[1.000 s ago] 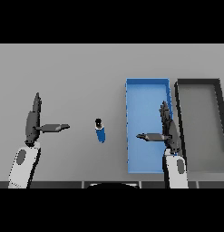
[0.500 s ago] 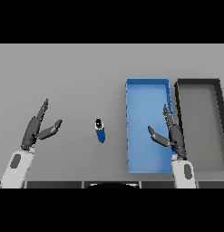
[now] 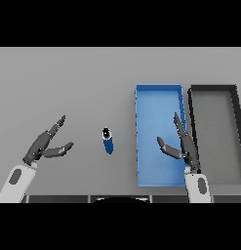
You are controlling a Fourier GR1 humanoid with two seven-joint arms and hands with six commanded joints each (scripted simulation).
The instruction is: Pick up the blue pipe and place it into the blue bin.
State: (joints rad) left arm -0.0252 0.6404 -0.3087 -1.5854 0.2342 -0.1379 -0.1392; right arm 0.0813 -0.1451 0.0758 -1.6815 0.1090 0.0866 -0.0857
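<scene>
A short blue pipe [image 3: 108, 141] with a dark end cap stands upright on the grey table, just left of the blue bin [image 3: 139, 141]. My left hand [image 3: 44, 145] hovers open well to the left of the pipe, fingers spread toward it. Over the bin's right side my right hand [image 3: 184, 146] is open too, its thumb pointing left. Neither hand touches the pipe.
A dark grey bin [image 3: 239, 141] stands directly right of the blue bin, their long sides nearly touching. The table's front edge runs just below both forearms.
Both hands have dropped lower and tilted. The left hand has turned inward to the right with its fingers spread. The pipe has not moved.
</scene>
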